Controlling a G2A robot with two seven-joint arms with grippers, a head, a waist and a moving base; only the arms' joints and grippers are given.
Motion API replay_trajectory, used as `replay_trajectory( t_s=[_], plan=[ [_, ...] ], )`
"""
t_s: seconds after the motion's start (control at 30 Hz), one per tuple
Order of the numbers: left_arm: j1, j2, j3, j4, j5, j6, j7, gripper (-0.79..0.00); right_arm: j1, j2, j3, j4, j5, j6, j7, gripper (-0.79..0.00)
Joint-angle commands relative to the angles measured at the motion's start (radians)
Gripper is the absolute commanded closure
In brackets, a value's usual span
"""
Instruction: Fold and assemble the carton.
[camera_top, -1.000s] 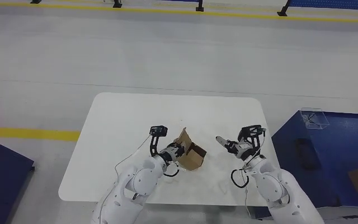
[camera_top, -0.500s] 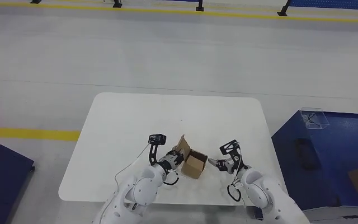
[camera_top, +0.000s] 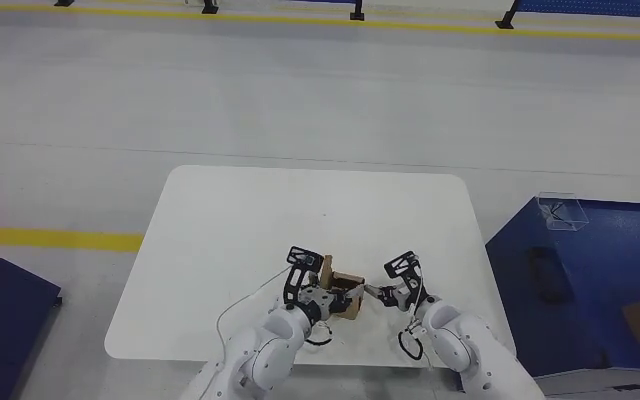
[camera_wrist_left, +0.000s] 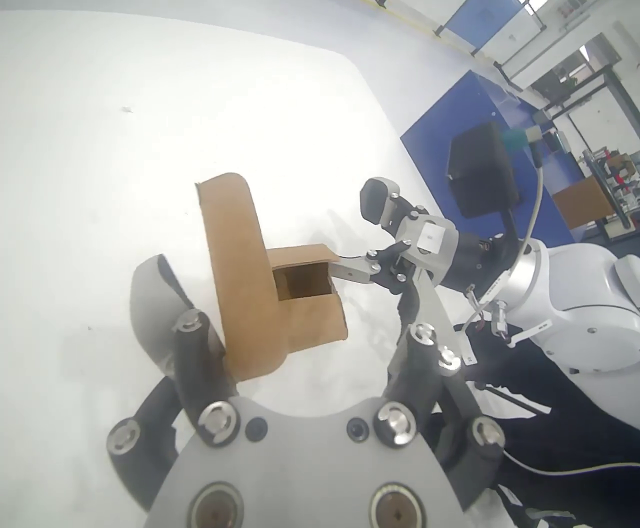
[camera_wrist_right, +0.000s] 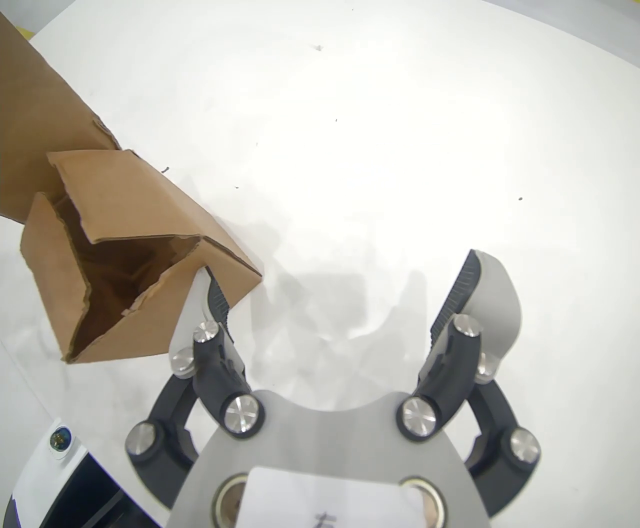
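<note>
Two end effectors sit at the table's (camera_top: 250, 230) near edge, either side of the carton (camera_top: 343, 294). We note the left end effector (camera_wrist_left: 285, 300) spread wide, the carton's raised flap (camera_wrist_left: 235, 260) just beside one finger. The right end effector (camera_wrist_right: 345, 270) is also wide, one finger (camera_wrist_right: 212, 292) touching the carton's open end. The carton stands upright.

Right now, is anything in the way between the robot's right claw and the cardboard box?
No, nothing visible stands between them. The right gripper is open, and one of its fingers touches the edge of the carton at its open end.
</note>
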Motion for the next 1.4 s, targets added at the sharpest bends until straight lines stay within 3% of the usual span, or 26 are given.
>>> replay_trajectory(
  t_s=[0.0,0.6,0.77,0.9,1.07,1.37],
  plan=[
    [-0.010,-0.002,0.019,-0.002,0.019,-0.005,-0.023,-0.785,-0.003,-0.001,-0.003,-0.002,0.000,-0.001,-0.003,-0.785],
    [-0.076,-0.026,0.104,0.028,0.097,0.028,-0.126,-0.785,-0.012,-0.010,0.007,-0.010,0.035,-0.021,-0.003,-0.785],
    [-0.085,-0.033,0.108,0.038,0.086,0.033,-0.132,-0.785,-0.009,-0.012,0.066,-0.024,0.159,0.007,-0.016,-0.785],
    [-0.088,-0.036,0.111,0.044,0.084,0.031,-0.136,-0.785,-0.031,-0.007,0.118,-0.060,0.261,-0.062,0.006,-0.785],
    [-0.088,-0.040,0.113,0.046,0.084,0.032,-0.135,-0.785,-0.075,0.002,0.130,-0.087,0.207,-0.151,-0.005,-0.785],
    [-0.076,-0.043,0.105,0.045,0.084,0.034,-0.126,-0.785,-0.085,-0.002,0.101,-0.074,0.135,-0.138,-0.045,-0.785]
  ],
)
